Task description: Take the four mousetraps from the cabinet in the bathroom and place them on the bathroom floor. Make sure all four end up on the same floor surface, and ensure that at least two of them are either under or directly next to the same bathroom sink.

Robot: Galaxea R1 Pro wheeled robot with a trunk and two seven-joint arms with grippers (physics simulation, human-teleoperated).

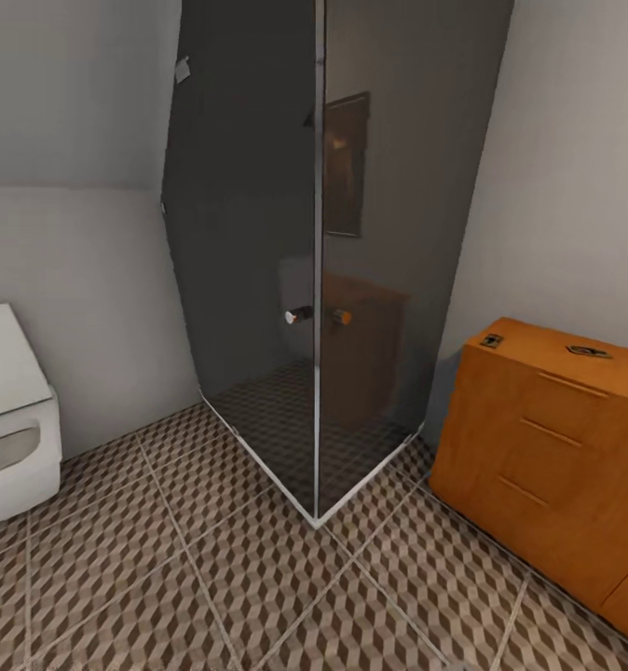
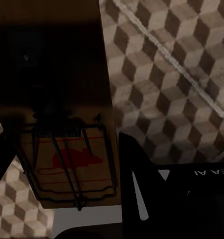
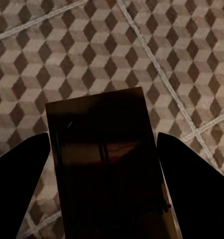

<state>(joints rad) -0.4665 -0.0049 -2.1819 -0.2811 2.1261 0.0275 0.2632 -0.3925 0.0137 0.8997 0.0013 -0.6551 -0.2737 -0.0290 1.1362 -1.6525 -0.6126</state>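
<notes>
**Both claws carrying mousetraps over the bathroom floor**

Between the dark fingers of the left claw (image 2: 67, 164), in the left wrist view, sat a mousetrap (image 2: 72, 164): a pale wooden board with a red mouse printed on it and a black wire frame across the top. The fingers stood one on each side of the board, close against its edges, so the claw was closed on it. The shadowed upper part of the board hid part of the tiles.

Close in the right wrist view, the right claw (image 3: 104, 184) held a second mousetrap (image 3: 104, 159), seen as a dark, shadowed rectangle with a faint red mark and a thin bar down its middle. The two black fingers flanked its long edges; the claw was narrowed onto the board. Beneath both traps lay the bathroom floor (image 3: 92, 45), cube-patterned tiles in brown, beige and white with pale grout lines, well below the held boards.

Farther off, in the head view, the same tiles ran up to a glass shower enclosure (image 1: 351, 280) whose corner pointed toward the camera, with a small round metal knob on its door. At the left edge stood a white toilet (image 1: 11, 438) against the grey wall. At the right stood the cabinet (image 1: 547, 466), orange-brown with thin bar handles on closed drawer fronts. On its top lay two small dark mousetraps (image 1: 589, 351), one near the left corner and one further right, apart from each other.
</notes>
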